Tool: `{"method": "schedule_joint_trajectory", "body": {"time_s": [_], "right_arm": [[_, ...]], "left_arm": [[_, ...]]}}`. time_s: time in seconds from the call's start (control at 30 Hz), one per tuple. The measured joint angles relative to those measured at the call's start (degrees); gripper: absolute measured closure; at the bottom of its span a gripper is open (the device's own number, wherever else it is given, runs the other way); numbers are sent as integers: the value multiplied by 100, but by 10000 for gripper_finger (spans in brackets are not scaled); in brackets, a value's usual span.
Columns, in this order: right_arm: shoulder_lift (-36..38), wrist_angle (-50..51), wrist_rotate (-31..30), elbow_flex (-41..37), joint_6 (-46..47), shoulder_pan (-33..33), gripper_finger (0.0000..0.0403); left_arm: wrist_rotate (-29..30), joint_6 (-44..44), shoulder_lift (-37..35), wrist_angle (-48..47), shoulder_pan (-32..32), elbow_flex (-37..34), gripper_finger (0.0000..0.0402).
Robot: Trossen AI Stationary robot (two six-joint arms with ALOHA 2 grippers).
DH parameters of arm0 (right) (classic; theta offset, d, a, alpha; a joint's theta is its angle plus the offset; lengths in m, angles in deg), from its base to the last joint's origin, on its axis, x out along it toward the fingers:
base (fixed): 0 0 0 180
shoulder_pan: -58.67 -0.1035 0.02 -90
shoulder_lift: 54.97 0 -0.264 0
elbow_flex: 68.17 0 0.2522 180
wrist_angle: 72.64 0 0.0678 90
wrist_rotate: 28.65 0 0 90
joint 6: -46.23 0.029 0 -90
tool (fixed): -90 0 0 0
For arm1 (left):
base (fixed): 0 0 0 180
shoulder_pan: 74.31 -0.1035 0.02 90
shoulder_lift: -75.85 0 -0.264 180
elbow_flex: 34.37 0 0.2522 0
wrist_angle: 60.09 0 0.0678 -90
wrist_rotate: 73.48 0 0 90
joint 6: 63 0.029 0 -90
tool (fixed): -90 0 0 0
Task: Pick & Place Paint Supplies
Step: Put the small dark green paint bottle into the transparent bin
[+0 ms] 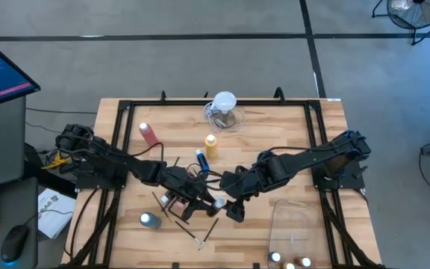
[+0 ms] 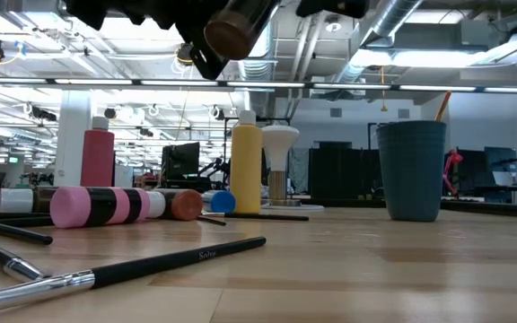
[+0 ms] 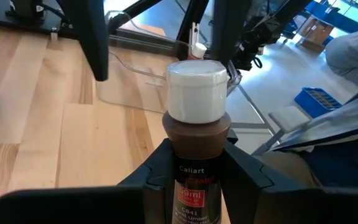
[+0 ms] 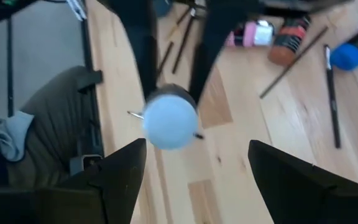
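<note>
My left gripper (image 1: 202, 200) is shut on a small brown paint bottle (image 3: 194, 186) with a white cap (image 3: 196, 89), held above the middle of the table. Its brown end (image 2: 232, 31) shows high in the low view. My right gripper (image 4: 197, 180) stands open just beyond the cap (image 4: 169, 121), one finger to each side and short of it. On the table stand a pink-red bottle (image 1: 149, 134) and a yellow one (image 1: 211, 145). A blue bottle (image 1: 201, 160) and dark paintbrushes (image 1: 200, 233) lie flat. My left gripper pinches the brown bottle's body (image 3: 191, 177) between its two fingers, below the shoulder. The fingers lie across the bottle, so the capped end sticks up above them toward my right gripper. The bottle is lifted clear of the table and steeply tilted, cap end up.
A lamp with a white round top (image 1: 224, 110) stands at the far edge and a grey cup (image 1: 149, 220) at the near left. A clear bin (image 1: 297, 224) at the near right holds small bottles (image 1: 290, 261). A pink bottle (image 2: 97, 205) and another small bottle (image 2: 182, 205) lie under the arms.
</note>
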Motion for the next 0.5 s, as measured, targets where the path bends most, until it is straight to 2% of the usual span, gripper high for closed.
{"method": "schedule_joint_trajectory", "body": {"time_s": [0.5], "right_arm": [[0, -313, -5, 0, -196, 11, 127]], "left_arm": [[59, 15, -2, 2, 0, 0, 323]]}}
